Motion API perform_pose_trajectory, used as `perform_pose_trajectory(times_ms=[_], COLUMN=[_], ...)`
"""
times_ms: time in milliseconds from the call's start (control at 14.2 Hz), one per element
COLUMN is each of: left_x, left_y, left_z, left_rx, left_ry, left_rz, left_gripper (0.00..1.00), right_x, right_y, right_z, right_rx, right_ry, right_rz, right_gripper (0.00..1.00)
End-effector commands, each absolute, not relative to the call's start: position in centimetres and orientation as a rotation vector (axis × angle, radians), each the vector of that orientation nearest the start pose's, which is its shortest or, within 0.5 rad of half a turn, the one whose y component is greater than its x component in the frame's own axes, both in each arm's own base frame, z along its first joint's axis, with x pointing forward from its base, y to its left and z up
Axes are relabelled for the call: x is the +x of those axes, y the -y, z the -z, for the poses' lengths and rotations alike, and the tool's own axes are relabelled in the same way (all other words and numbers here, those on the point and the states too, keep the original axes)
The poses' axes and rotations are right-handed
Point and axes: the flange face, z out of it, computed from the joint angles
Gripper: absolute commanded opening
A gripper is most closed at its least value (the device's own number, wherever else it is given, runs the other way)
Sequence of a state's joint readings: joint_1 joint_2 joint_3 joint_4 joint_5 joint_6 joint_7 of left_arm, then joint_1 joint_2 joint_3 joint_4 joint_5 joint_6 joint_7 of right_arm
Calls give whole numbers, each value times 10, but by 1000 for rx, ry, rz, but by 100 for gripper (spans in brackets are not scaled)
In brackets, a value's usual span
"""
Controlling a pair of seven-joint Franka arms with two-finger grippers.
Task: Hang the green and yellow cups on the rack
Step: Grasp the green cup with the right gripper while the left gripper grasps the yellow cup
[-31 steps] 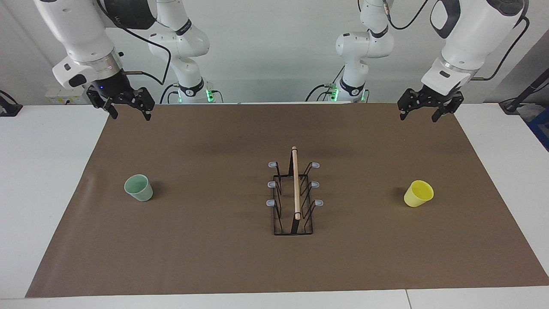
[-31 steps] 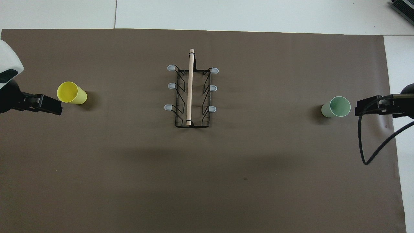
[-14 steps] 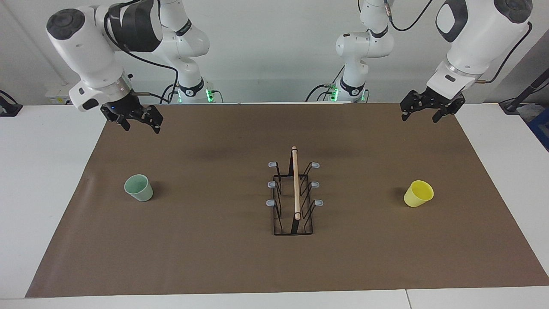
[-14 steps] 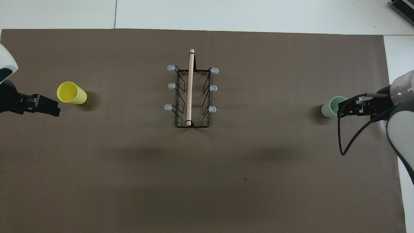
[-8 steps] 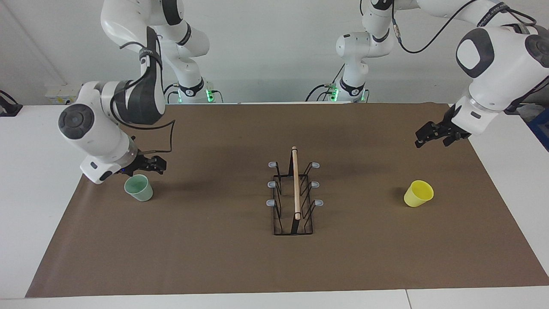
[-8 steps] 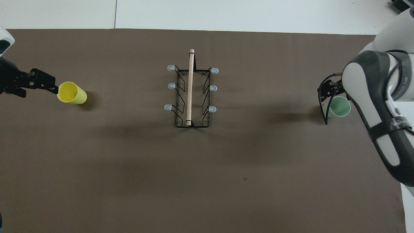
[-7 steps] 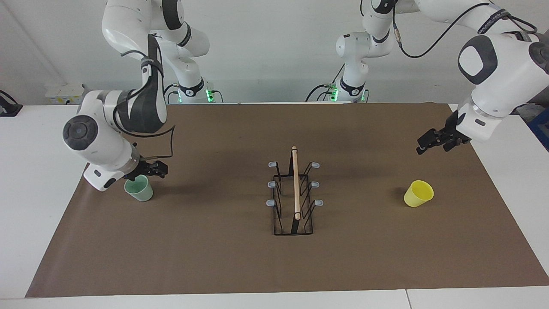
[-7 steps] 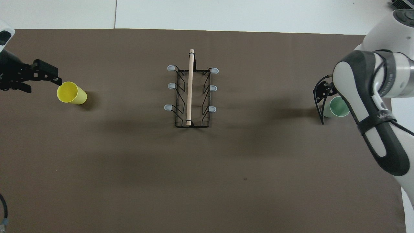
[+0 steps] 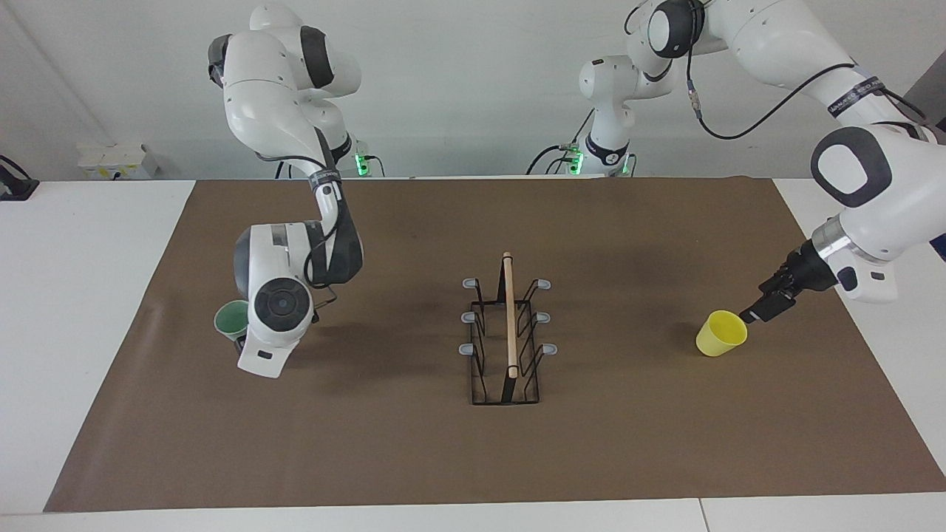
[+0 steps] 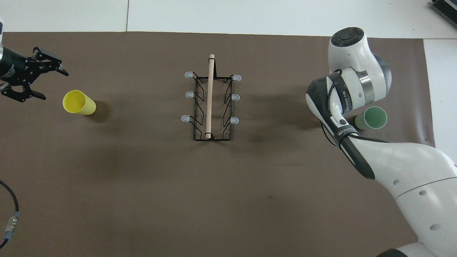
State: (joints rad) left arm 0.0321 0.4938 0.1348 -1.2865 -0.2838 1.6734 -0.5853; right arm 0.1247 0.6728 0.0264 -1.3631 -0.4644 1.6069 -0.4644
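The rack [image 9: 505, 336] was thin black wire, topped with a pale, matt wooden rod [image 9: 509, 314] (its prong tips looked like grey plastic). Both cups, green [image 10: 374, 118] and yellow [image 9: 721, 333], looked like smooth plastic; the brown mat [image 9: 414, 443] looked like matt paper

Two cups out here, one green cup [image 9: 230, 318]; one yellow cup [image 9: 721, 333]; a single rack [image 9: 507, 341] carrying six grey-tipped prongs, three a side; one brown mat [image 9: 414, 443]; two robot arms.

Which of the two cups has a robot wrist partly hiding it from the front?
The green cup, toward the right arm's end of the table. The yellow cup shows whole, with the left gripper just beside its rim.
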Motion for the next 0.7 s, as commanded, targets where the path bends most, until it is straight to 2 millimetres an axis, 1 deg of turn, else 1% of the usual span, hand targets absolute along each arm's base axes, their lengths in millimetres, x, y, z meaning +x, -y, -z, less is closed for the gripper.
perform_pose_trajectory(times_ms=[0, 70, 141, 211, 281, 352, 492, 563, 633], left_x=[717, 724, 727, 728, 729, 726, 724, 722, 715], left_y=[-104, -110, -112, -115, -123, -128, -127, -131, -149], left_z=[-429, -427, -419, -404, -398, -386, -365, -364, -353], left_rx=[-2967, -2926, -2898, -2871, -2813, -2748, -2619, -2573, -2522], left_ry=[1603, 1757, 1820, 1858, 1952, 2028, 2163, 2226, 2296], left_rz=[-264, -192, -159, -171, -152, -194, -263, -280, -328], left_gripper=[100, 100, 100, 100, 100, 100, 100, 100, 100], right_x=[660, 653, 647, 643, 637, 630, 626, 625, 624], right_y=[-61, -64, -73, -74, -78, -83, -82, -84, -85], right_z=[-289, -279, -270, -262, -253, -244, -236, -231, -230], right_rx=[-2935, -2874, -2817, -2763, -2674, -2592, -2531, -2503, -2498], right_ry=[1730, 1862, 1964, 2064, 2203, 2324, 2426, 2473, 2490], right_rz=[-1094, -1187, -1245, -1320, -1424, -1518, -1620, -1656, -1680], right_gripper=[100, 100, 100, 100, 100, 100, 100, 100, 100])
